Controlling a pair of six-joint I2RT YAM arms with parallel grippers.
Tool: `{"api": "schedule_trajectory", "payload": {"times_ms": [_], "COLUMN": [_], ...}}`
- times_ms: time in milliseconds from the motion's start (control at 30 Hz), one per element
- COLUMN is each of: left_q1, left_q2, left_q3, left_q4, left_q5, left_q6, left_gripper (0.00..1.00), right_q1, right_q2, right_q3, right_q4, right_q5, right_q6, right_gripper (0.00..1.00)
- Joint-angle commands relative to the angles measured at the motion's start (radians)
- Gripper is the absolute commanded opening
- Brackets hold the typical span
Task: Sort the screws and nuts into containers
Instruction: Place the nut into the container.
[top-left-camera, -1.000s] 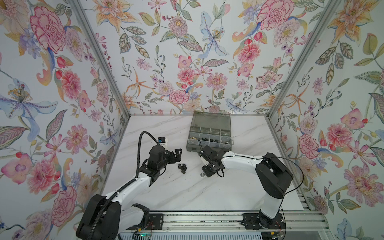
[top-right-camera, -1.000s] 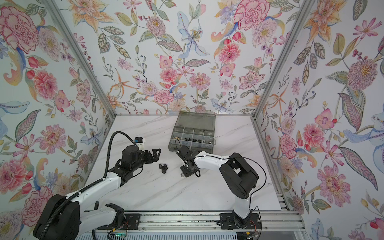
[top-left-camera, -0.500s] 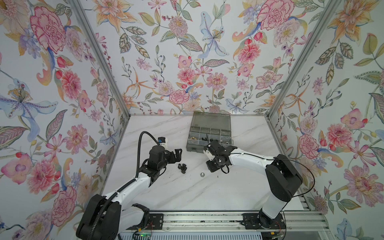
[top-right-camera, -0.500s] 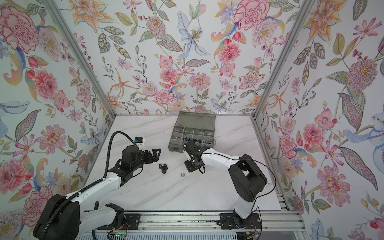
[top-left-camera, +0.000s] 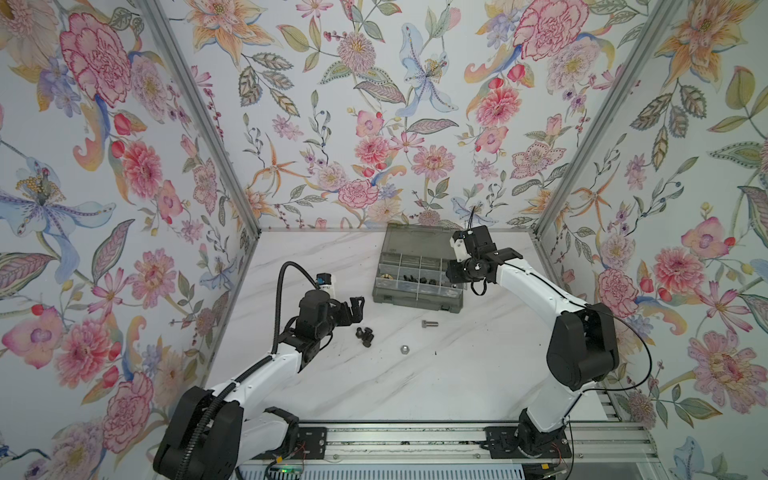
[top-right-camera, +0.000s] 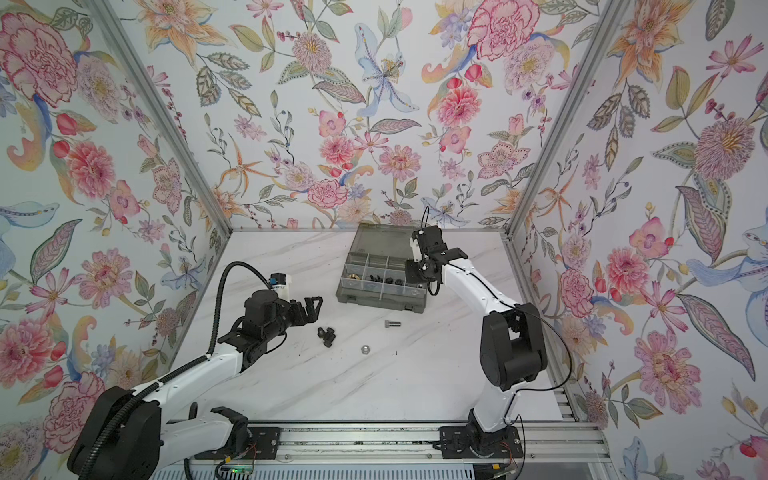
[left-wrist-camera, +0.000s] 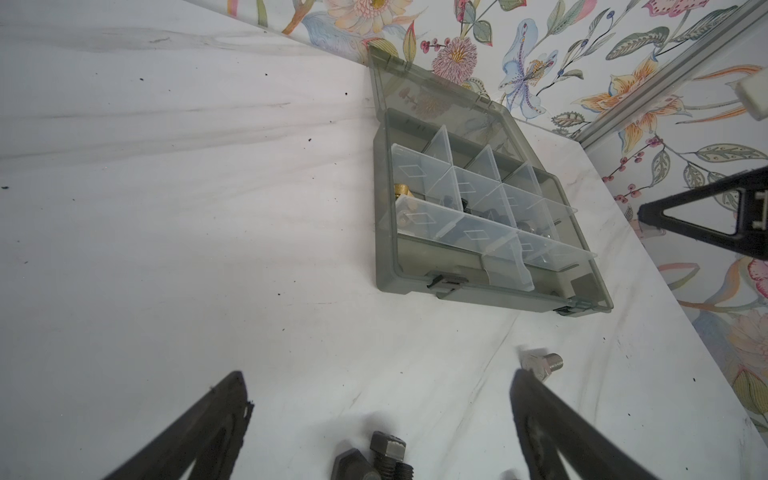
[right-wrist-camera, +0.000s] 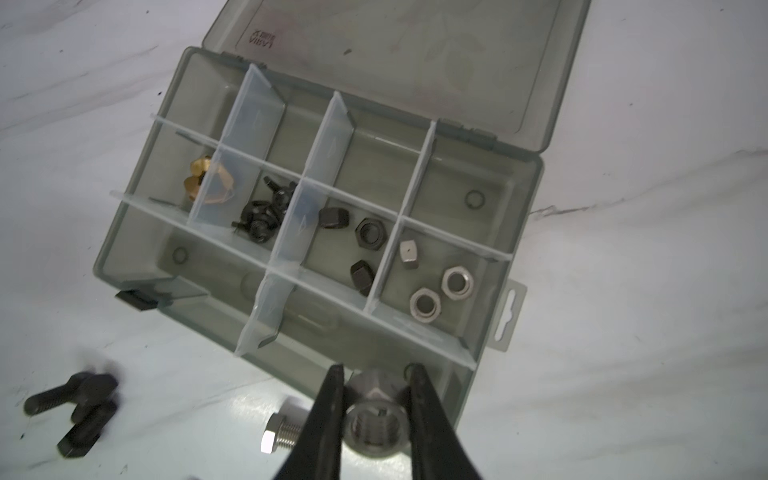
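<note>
The smoky grey organiser box (top-left-camera: 415, 300) (top-right-camera: 382, 297) lies open at the back of the table, with its containers split by clear dividers. My right gripper (top-left-camera: 455, 274) (right-wrist-camera: 376, 372) hovers over the box's front right end, shut on a silver nut (right-wrist-camera: 376, 424). Compartments hold silver nuts (right-wrist-camera: 440, 291), black nuts (right-wrist-camera: 365, 237), black wing nuts and brass pieces (right-wrist-camera: 197, 178). My left gripper (top-left-camera: 355, 307) (left-wrist-camera: 379, 374) stands open just behind loose black bolts (top-left-camera: 365, 334) (left-wrist-camera: 388, 451). A silver hex bolt (top-left-camera: 429, 323) (right-wrist-camera: 278, 432) and a silver nut (top-left-camera: 403, 349) lie on the table.
The marble table (top-left-camera: 457, 374) is closed in by floral walls at the back and both sides. The box's lid (right-wrist-camera: 395, 50) lies flat behind it against the back wall. A metal rail (top-left-camera: 415, 440) runs along the front edge.
My right gripper has risen from the middle of the table and swung back and right to the box's front right end, with the silver nut in it. The left arm has stayed still.
</note>
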Motion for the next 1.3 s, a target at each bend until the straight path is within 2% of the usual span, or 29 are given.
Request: {"api": "schedule_trajectory", "payload": {"times_ms": [0, 233, 533, 1000, 1267], "left_q1": [0.011, 0.011, 0.010, 0.011, 0.011], "left_q2": [0.000, -0.015, -0.010, -0.006, -0.015], "left_q3": [0.013, 0.004, 0.003, 0.000, 0.001], "left_q4": [0.003, -0.003, -0.002, 0.003, -0.006], "left_q5": [-0.004, -0.013, -0.015, -0.013, -0.021], "left_q6": [-0.004, -0.003, -0.003, -0.006, -0.004], "left_gripper": [0.99, 0.99, 0.99, 0.99, 0.99], "right_q1": [-0.029, -0.048, -0.046, -0.041, 0.013], "right_q2": [0.088, 0.193, 0.247, 0.218, 0.071], "right_q3": [0.069, 0.138, 0.153, 0.149, 0.092], "right_q4": [-0.031, -0.031, -0.032, -0.033, -0.046], "right_q5": [0.035, 0.055, 0.070, 0.070, 0.017], "right_q6": [-0.011, -0.014, -0.021, -0.035, -0.099], "right_gripper": [0.03, 0.05, 0.10, 0.44, 0.53]}}
